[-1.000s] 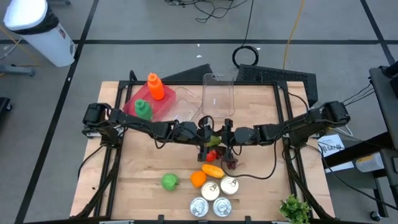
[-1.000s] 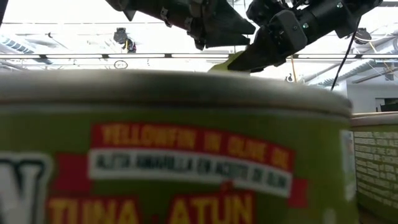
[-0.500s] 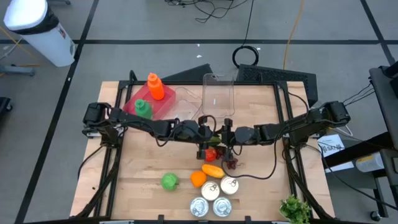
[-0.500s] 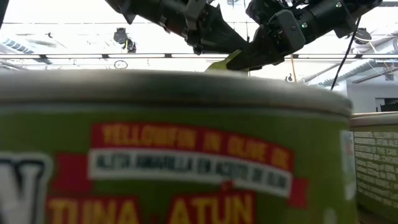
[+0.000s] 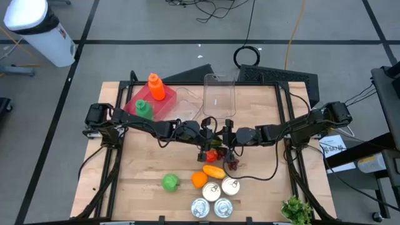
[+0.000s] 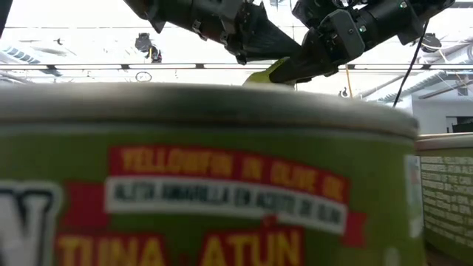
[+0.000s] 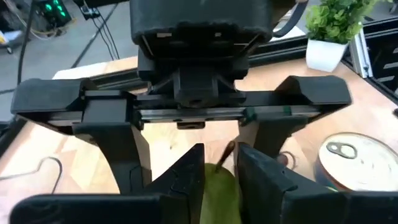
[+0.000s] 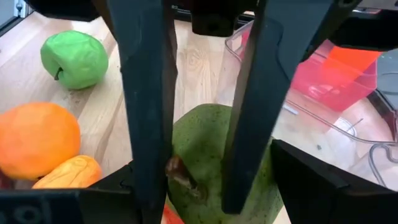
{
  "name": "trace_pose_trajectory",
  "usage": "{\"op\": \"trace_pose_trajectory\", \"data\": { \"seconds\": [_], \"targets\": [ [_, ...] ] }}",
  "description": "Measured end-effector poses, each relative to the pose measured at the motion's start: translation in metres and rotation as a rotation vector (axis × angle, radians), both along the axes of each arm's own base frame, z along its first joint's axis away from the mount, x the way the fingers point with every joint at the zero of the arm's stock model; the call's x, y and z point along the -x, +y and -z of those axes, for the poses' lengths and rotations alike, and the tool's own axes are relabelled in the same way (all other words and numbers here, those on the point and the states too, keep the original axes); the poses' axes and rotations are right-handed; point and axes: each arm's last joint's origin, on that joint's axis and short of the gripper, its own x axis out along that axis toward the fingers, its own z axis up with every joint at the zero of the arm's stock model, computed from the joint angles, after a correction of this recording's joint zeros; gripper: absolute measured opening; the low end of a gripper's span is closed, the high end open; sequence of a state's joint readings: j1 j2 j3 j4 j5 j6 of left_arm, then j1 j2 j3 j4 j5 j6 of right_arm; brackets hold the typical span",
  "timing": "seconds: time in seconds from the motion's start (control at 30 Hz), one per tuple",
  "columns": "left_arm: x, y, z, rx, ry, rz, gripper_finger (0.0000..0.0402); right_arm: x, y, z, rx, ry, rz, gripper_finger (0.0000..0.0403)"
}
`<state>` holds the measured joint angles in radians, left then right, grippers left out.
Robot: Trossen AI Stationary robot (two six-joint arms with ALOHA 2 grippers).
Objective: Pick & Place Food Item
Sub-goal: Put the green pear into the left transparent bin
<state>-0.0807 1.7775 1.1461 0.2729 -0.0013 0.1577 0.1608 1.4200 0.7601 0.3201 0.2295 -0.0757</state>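
A green pear point(image 5: 216, 140) hangs above the middle of the table between my two grippers, which meet tip to tip. My left gripper point(image 5: 211, 136) reaches in from the table's left and is closing on the pear point(image 7: 217, 186). My right gripper point(image 5: 224, 137) reaches in from the right and is shut on the same pear point(image 8: 205, 146). The pear's brown stem point(image 8: 180, 174) points toward my right wrist. In the low view the pear point(image 6: 270, 74) shows yellow-green between both sets of fingers, high over the cans. My left gripper is closing on the pear's two sides point(image 7: 214, 177) with its two fingers point(image 8: 149, 106), coming from the table's left and slanting slightly down. The pear is lifted clear of the table. My right gripper has the pear's body point(image 8: 264, 180) between its two fingers point(image 8: 311, 186), coming from the table's right and slanting slightly down; its own fingers hide the contact itself.
Below the pear lie a red item point(image 5: 212, 154) and a dark one point(image 5: 232, 165). Nearer the front: a yellow-orange fruit point(image 5: 214, 170), an orange point(image 5: 199, 179), a green apple point(image 5: 170, 182) and several cans point(image 5: 212, 199). At the back stand a clear container point(image 5: 219, 94) and a pink tray point(image 5: 156, 105).
My left gripper's fingers have closed in on the pear, which my right gripper keeps holding. The pear and my right gripper have stayed where they were.
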Motion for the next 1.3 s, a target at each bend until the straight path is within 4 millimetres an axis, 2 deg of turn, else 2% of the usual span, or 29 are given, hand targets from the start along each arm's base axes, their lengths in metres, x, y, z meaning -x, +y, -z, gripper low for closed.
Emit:
{"op": "trace_pose_trajectory", "data": {
  "seconds": [0.17,0.4,0.5,0.63,0.83,1.0,1.03,1.13,1.17,1.2,1.3],
  "targets": [
    [-0.006,0.0,0.007,-0.022,-0.022,0.007,0.0101,0.0,0.0,0.001,0.0,0.009,-0.001,0.0235],
    [-0.005,0.001,0.006,-0.026,-0.015,-0.005,0.01,0.001,0.0,0.002,-0.003,0.026,0.004,0.0235],
    [-0.005,0.001,0.007,-0.038,-0.013,-0.008,0.0078,0.001,0.0,0.003,-0.001,0.033,0.004,0.0235],
    [-0.004,0.001,0.006,-0.053,-0.015,-0.002,0.0015,0.001,0.0,0.003,-0.001,0.035,0.004,0.0235],
    [-0.005,0.001,0.005,-0.06,-0.025,-0.003,0.0007,0.002,0.0,0.003,-0.003,0.037,0.008,0.0235],
    [-0.001,0.001,-0.005,-0.055,-0.046,-0.006,0.0005,0.002,-0.001,-0.001,-0.02,0.018,0.017,0.0236],
    [0.001,0.002,-0.008,-0.057,-0.051,-0.007,0.0004,0.003,-0.001,-0.002,-0.023,0.015,0.018,0.0256],
    [0.008,0.006,-0.022,-0.059,-0.072,-0.023,0.0004,0.01,-0.002,-0.008,-0.028,0.039,0.019,0.036],
    [0.01,0.008,-0.027,-0.06,-0.08,-0.034,0.0004,0.013,-0.002,-0.011,-0.037,0.042,0.023,0.0375],
    [0.012,0.01,-0.032,-0.056,-0.095,-0.043,0.0004,0.017,-0.003,-0.015,-0.049,0.039,0.03,0.0372],
    [0.024,0.019,-0.043,-0.056,-0.129,-0.073,0.0003,0.031,-0.005,-0.028,-0.054,0.044,0.035,0.0322]
  ]
}}
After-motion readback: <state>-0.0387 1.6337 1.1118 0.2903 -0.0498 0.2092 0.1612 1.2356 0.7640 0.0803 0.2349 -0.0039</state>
